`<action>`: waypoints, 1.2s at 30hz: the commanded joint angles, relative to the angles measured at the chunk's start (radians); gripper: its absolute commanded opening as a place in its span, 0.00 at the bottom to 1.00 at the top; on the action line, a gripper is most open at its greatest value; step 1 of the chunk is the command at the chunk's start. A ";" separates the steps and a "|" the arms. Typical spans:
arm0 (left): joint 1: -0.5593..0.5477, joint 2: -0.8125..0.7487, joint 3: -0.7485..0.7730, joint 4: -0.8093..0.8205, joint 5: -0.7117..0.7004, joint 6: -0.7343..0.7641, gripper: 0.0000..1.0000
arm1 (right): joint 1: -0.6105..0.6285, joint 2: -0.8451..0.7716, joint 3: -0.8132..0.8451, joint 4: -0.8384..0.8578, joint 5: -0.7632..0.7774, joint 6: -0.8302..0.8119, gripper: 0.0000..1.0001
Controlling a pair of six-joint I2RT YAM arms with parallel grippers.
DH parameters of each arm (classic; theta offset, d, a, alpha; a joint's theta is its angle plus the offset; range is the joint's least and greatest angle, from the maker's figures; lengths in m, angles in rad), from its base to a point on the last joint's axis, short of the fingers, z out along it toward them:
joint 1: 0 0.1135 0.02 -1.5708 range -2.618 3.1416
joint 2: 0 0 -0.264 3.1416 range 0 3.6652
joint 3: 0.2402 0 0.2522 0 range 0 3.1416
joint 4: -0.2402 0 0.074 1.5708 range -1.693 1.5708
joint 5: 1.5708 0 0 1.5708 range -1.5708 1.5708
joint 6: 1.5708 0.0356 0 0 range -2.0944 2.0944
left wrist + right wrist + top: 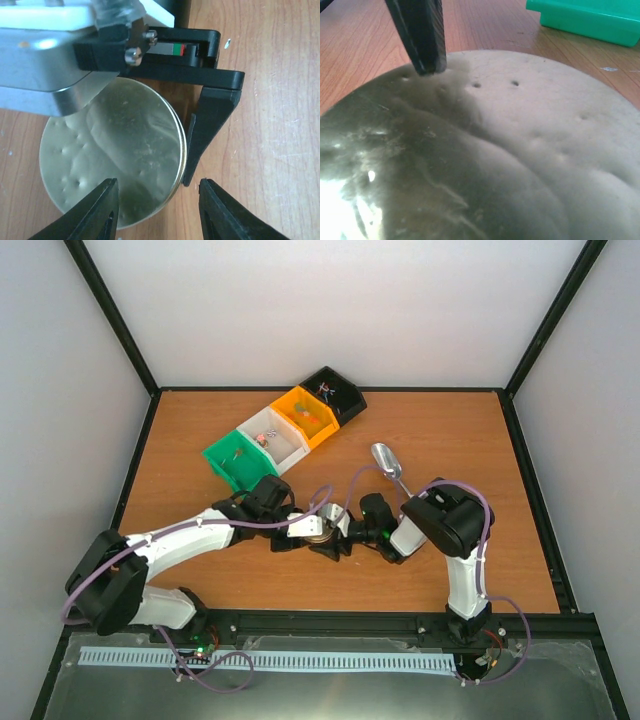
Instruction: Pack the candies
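The left gripper (158,192) is hovering over the round gold metal lid (110,155) at lower left, its fingers part open and gripping nothing. The right gripper (340,536) is touching the lid's rim; its grip cannot be told. The tiny wrapped candies (262,438) are lying in the coloured plastic bins (220,465), upper centre.

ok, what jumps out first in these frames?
Both grippers meet at a round gold lid at the table's near middle: the left gripper part open at its rim, the right gripper opposite. Behind them, green bin, white bin, orange bin and black bin form a diagonal row; a metal scoop lies to their right.
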 commanded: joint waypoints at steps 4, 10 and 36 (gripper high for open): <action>-0.040 0.050 0.039 0.103 0.022 -0.043 0.48 | 0.010 -0.032 -0.038 -0.010 -0.001 -0.009 0.99; -0.042 0.083 0.031 0.115 -0.029 -0.032 0.43 | -0.005 -0.088 -0.051 -0.047 -0.030 -0.004 0.99; -0.202 0.122 -0.020 0.180 -0.230 -0.022 0.33 | -0.022 -0.065 -0.091 0.041 -0.076 0.003 0.67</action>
